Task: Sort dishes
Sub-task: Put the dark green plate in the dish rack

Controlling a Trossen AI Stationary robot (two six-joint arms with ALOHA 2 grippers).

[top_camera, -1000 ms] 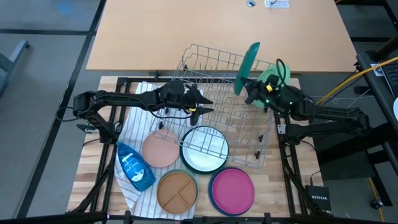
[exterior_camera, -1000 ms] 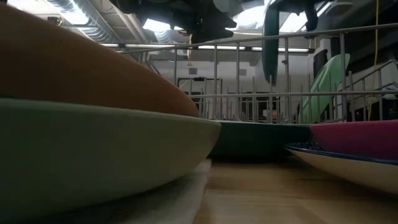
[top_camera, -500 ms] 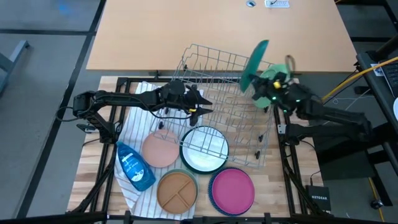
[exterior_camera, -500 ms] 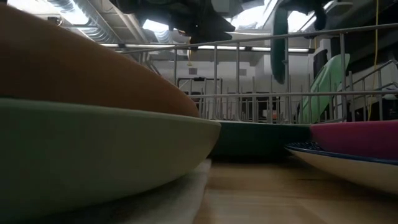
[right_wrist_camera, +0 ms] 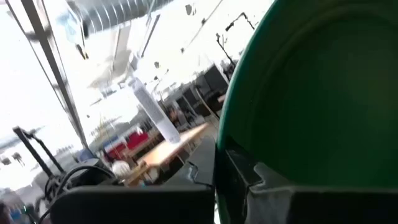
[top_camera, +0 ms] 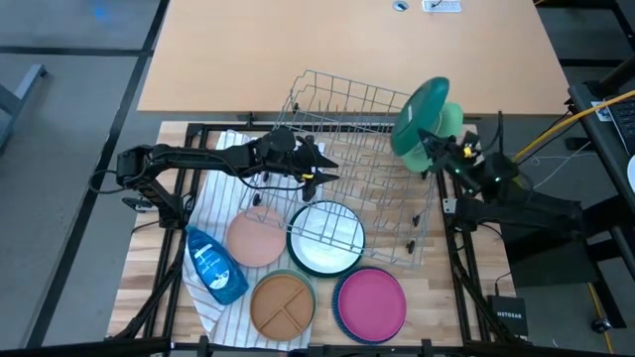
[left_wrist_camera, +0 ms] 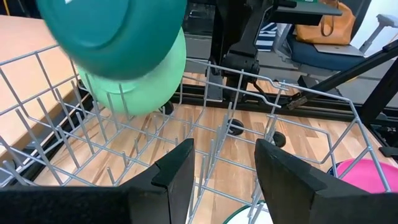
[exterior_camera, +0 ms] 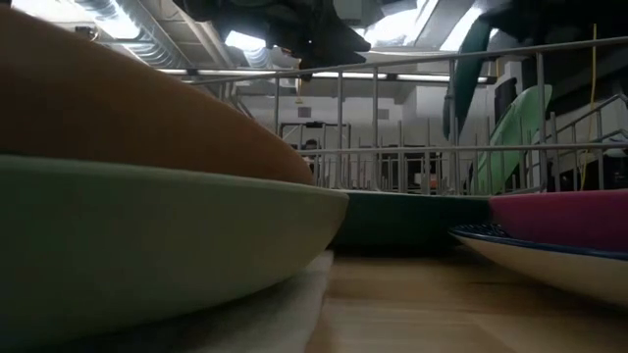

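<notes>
Dishes are split between rack and table. My right gripper (top_camera: 434, 147) is clamped on a dark green plate (top_camera: 421, 102), holding it up over the right end of the grey wire rack (top_camera: 347, 129), just in front of a light green plate (left_wrist_camera: 146, 87) standing in the rack. My left gripper (top_camera: 316, 167) hovers over the rack's middle, fingers apart (nothing between them). Peach (top_camera: 257, 238), white (top_camera: 325, 238), tan (top_camera: 283, 303) and magenta (top_camera: 370, 301) dishes lie flat nearer me.

dark green plate (right_wrist_camera: 311, 93) cut off by right wrist frame; low view: plates (exterior_camera: 147, 235) at left and right of foreground, table visible between
</notes>
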